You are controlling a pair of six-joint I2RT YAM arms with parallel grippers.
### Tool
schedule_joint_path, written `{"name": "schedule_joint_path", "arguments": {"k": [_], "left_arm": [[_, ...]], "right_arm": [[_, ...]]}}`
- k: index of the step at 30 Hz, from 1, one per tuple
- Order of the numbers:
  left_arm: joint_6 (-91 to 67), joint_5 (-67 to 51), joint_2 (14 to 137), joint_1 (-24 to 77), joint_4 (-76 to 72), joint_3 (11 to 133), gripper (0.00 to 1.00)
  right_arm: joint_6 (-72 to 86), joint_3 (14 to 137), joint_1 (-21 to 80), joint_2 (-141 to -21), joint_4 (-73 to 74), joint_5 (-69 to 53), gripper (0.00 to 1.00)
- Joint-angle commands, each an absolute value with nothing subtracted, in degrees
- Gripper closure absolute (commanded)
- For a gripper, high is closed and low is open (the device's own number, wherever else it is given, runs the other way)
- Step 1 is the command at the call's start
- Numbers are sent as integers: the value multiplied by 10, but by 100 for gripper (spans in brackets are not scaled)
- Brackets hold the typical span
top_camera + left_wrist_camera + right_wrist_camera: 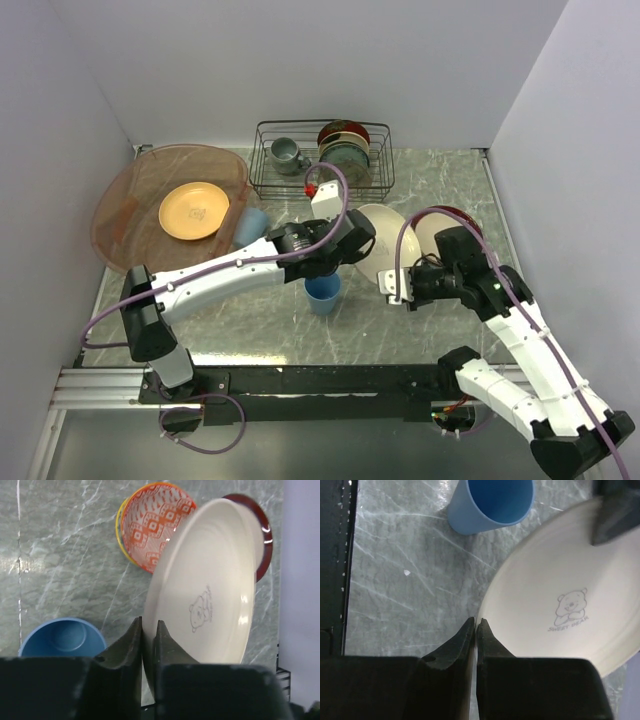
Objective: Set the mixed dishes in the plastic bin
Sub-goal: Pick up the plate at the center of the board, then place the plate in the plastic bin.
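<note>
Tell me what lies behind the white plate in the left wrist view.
Behind the white plate, a dark red plate shows only an edge strip; the rest is covered. A red-patterned bowl is partly covered too, at its right side.

White arms (225, 272), black joints (150, 325), purple cables (345, 195).

Glossy white plate (200, 580), glossy marbled table (60, 555)
</note>
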State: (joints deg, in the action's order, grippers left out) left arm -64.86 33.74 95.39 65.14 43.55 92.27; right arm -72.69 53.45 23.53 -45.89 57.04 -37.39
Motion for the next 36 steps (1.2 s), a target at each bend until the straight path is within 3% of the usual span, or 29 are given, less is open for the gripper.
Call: {"name": "schedule_joint_path", "arguments": {"k": [1, 3, 4, 5, 6, 9, 12, 20, 36], "left_arm": [[-640, 345, 915, 650, 431, 909, 99], [-638, 345, 899, 643, 418, 884, 99], [-637, 344, 879, 641, 412, 875, 99], [-637, 341, 868, 632, 406, 863, 99], [-634, 333, 856, 628, 391, 838, 99], [-614, 317, 782, 608, 353, 771, 99], [-577, 268, 714, 581, 280, 700, 99], [-531, 218, 609, 511, 266, 622, 99], [-421, 153, 497, 395, 272, 586, 99]], "right_arm": [[-714, 565, 254, -463, 527, -372, 100], [-707, 564, 255, -463, 525, -370, 100], [-699, 564, 255, -462, 519, -374, 93], [-677, 564, 254, -458, 512, -379, 82], [-662, 567, 255, -457, 508, -383, 62], [-580, 570, 233, -446, 476, -440, 34], [-538, 570, 196, -435, 461, -518, 25], [-443, 548, 80, -418, 407, -652, 16], [-190, 412, -77, -421, 158, -674, 8]]}}
